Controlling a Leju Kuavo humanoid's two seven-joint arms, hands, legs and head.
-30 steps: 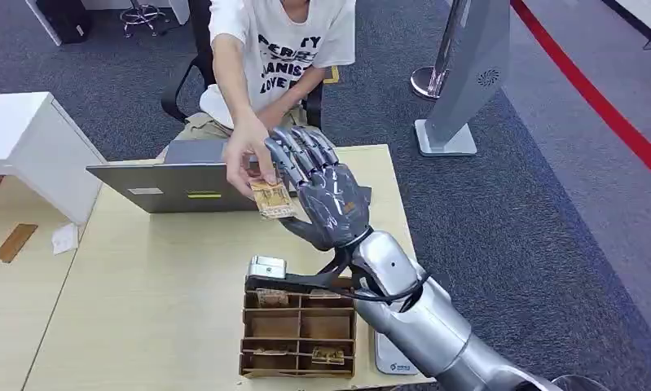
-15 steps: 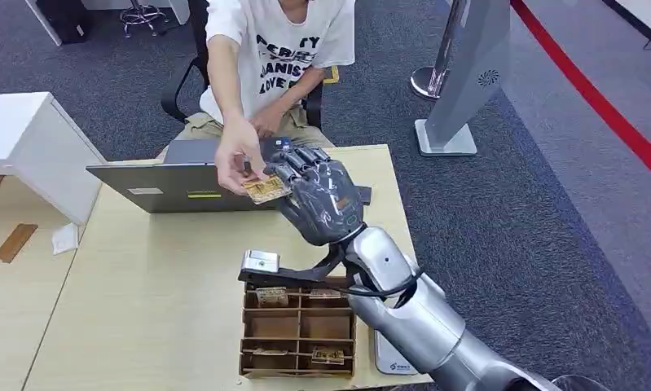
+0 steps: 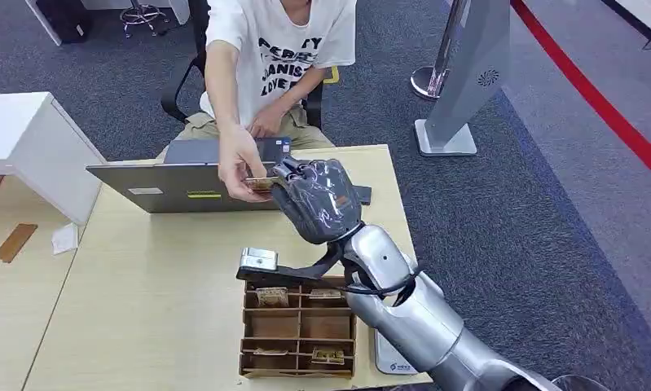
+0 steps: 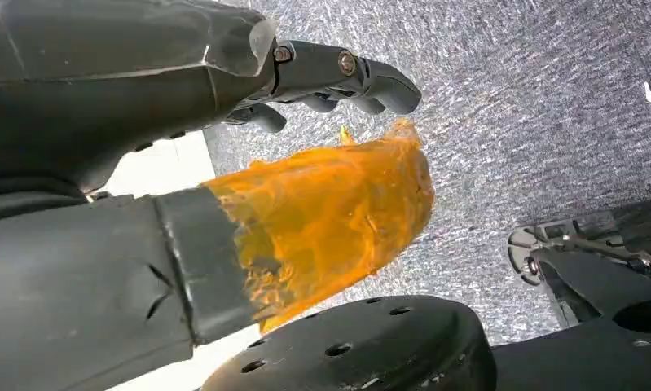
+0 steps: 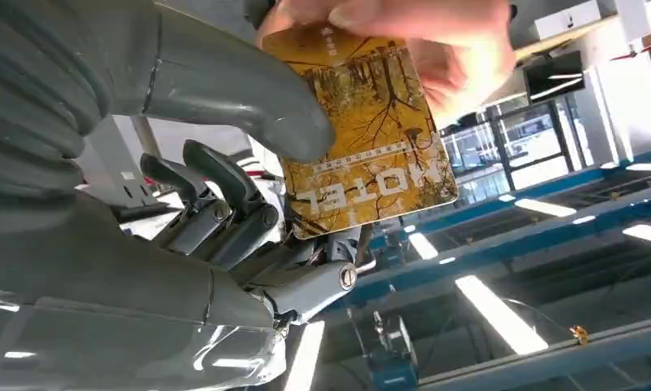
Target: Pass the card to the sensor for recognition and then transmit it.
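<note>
Task status, judged from the present layout: the handover stage is in progress. Whether the sensor reading is complete cannot be told. What is left is the release of the card into the right robot hand's keeping.

At the left side of the desk an open laptop stands near the far edge. Just right of it, the person's hand reaches over the far edge and pinches one end of the card. The card is held in the air above the far edge of the desk, not resting on it.

The right robot hand meets the card from the near side. In the right wrist view its thumb presses on the card face with the fingers curled behind, so it is gripping the card at the same time as the person.

Orientation: the card is a yellow rectangle printed "HOTEL". In the head view it is almost edge-on, so its long axis appears to run roughly level between the two hands, one end toward the person, the other toward the robot hand.

Near the front edge, right of centre, sit a small grey device and a cardboard compartment tray.

The left robot hand hangs over carpet, fingers open, with nothing held.
</note>
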